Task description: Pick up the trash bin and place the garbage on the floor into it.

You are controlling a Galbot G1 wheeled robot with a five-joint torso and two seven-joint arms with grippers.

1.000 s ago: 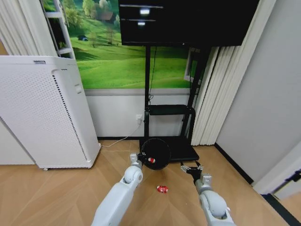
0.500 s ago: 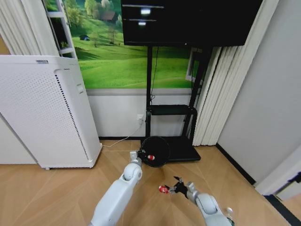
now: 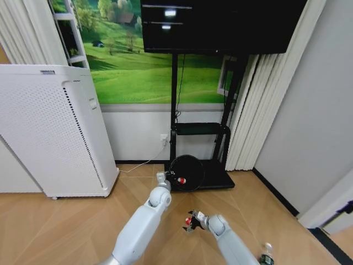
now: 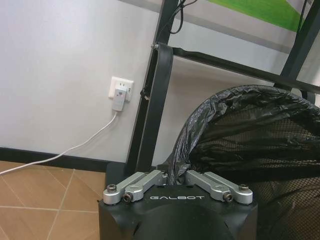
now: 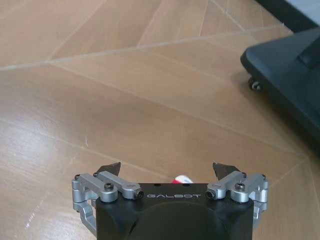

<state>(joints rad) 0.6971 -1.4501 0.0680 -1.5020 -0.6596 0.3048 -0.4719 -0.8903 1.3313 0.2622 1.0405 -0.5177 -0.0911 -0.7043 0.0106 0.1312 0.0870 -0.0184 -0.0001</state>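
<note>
The right end effector [image 3: 190, 222], fingers spread wide, has dropped onto the red wrapper [image 3: 188, 222] on the floor, while the left end effector [image 3: 164, 180] keeps gripping the trash bin [image 3: 186, 173], ready for pickup.

Light: we see an evenly bright room, lit from above.
Glare: two ceiling lamps reflect on the dark screen [image 3: 220, 25] at top centre.
Shadows: soft ones lie on the floor [image 3: 66, 226].
Blur: the right arm [image 3: 229, 245] smears at lower centre.
Distortion: we notice the curtains [image 3: 251, 110] bowing outward at the right side.
</note>
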